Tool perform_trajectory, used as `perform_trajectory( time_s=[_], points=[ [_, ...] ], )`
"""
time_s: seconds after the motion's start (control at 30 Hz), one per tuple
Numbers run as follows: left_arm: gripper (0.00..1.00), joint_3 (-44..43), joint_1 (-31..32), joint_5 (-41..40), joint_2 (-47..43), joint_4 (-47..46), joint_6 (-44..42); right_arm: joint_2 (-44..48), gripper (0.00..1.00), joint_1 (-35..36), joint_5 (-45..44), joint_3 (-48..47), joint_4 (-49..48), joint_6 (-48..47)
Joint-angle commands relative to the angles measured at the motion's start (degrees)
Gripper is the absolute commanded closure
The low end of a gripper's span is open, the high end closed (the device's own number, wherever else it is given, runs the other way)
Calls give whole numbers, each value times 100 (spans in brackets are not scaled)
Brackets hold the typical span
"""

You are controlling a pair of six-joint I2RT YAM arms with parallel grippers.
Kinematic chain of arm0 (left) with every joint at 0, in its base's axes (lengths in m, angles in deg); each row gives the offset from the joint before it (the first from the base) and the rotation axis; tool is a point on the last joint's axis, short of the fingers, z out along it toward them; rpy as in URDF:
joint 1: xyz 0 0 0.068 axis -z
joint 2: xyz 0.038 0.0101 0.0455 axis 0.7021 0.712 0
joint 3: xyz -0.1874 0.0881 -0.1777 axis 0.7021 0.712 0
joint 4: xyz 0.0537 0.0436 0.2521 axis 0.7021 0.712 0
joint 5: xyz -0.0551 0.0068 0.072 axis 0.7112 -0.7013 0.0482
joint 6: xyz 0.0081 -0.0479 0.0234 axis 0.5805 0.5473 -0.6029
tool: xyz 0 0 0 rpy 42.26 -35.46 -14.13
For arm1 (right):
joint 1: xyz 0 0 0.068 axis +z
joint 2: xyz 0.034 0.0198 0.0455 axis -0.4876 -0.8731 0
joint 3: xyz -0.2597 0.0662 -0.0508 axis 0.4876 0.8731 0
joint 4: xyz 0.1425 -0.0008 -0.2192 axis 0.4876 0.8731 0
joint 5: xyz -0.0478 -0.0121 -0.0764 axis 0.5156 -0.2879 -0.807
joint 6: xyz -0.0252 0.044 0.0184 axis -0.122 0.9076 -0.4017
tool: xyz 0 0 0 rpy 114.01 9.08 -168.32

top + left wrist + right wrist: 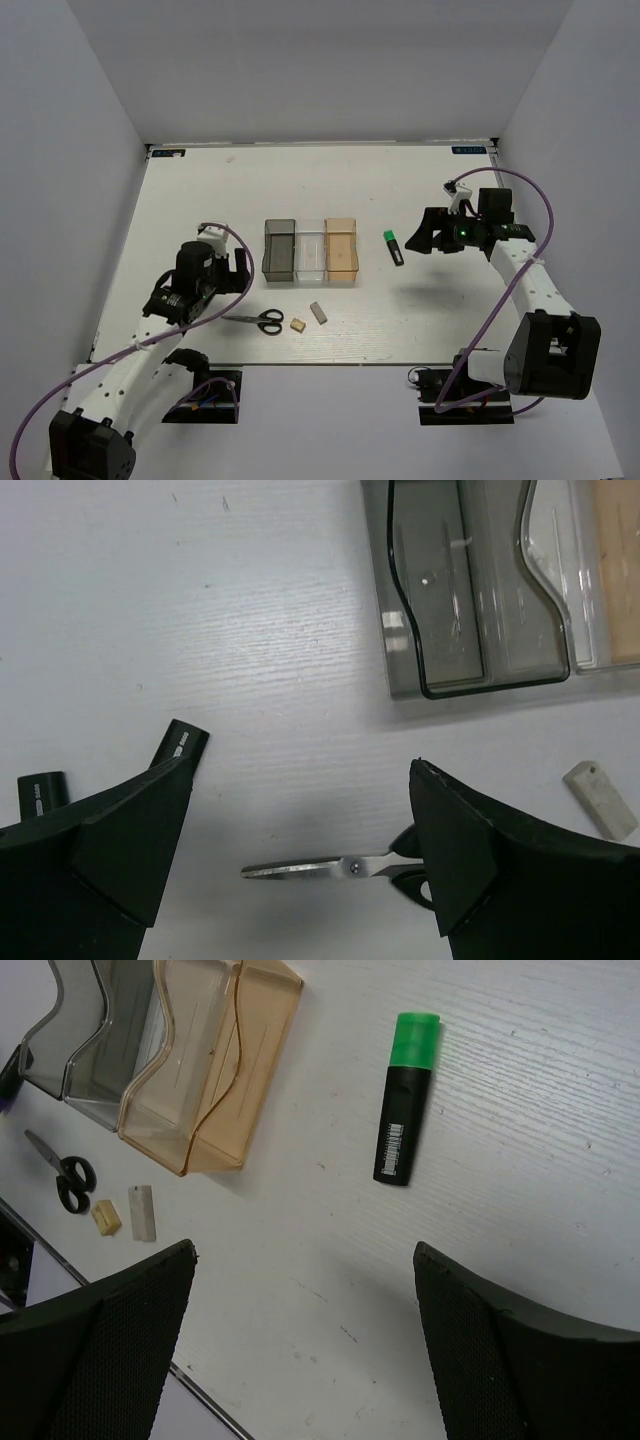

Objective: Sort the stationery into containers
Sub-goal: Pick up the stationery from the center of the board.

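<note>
bins (311, 280): side-by-side row | marker (394, 247): right of bins | scissors (257, 320), eraser (318, 312): before bins

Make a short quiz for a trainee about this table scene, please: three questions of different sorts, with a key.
1. True or false: the green highlighter lies inside the amber bin.
2. Which bin stands in the middle of the row? A) the smoky grey bin B) the clear bin C) the amber bin
3. Which gripper is nearer to the scissors?

Key
1. False: the green highlighter lies on the table, beside the amber bin.
2. B: it stands between the smoky grey bin and the amber bin.
3. The left gripper, which is open.
</note>
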Motion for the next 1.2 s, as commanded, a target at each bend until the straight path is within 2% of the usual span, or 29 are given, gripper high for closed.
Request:
perform_trajectory(
  time_s=[0.0, 0.1, 0.23, 0.27, 0.33, 0.37, 0.4, 0.43, 0.47, 0.5, 0.53, 0.57, 0.6, 0.67, 0.77, 0.97, 1.17],
  points=[
    [0, -237, 10, 203, 74, 182, -83, -16, 10, -37, -13, -13, 85, -92],
    [0, -351, 1, 282, 267, 296, -136, 28, 10, -37, 145, 40, 164, -363],
    [0, -351, 1, 265, 487, 340, -172, 371, 10, -46, 839, 259, 182, -1084],
    [9, -334, 10, 265, 557, 332, -198, 554, 32, -37, 866, 390, 191, -1337],
    [30, -333, 19, 265, 707, 270, -268, 591, 100, -11, 814, 383, 252, -1401],
    [45, -342, 19, 248, 959, 253, -294, 600, 100, -11, 657, 208, 339, -1402],
    [72, -412, 36, 204, 1092, 226, -356, 582, 100, 7, 577, 120, 401, -1462],
    [82, -543, 45, 160, 1224, 278, -382, 608, 100, 16, 541, 49, 532, -1463],
    [87, -623, 80, 107, 1661, 366, -443, 617, 98, 7, 497, -99, 525, -1472],
    [85, -824, 80, 72, 1796, 419, -531, 670, 41, 33, 488, -110, 533, -1420],
    [77, -887, 124, 46, 1936, 463, -567, 688, 19, 33, 506, -153, 490, -1350],
    [61, -939, 177, -137, 2329, 489, -776, 705, 10, 59, 541, -145, 463, -1305],
    [46, -1097, 194, -235, 2429, 490, -830, 749, 10, 68, 515, -110, 428, -1261],
    [38, -1203, 230, -541, 2745, 507, -953, 811, 10, 86, 515, -49, 297, -1226],
    [36, -1256, 116, -911, 3062, 358, -971, 881, 11, 77, 602, 145, 243, -1261],
    [34, -932, -542, -711, 2922, 314, -1173, 1065, 12, 60, 725, 259, 314, -1402],
    [33, -852, -605, -834, 3246, 287, -1411, 1180, 11, 60, 972, 303, 314, -1401]
  ],
)
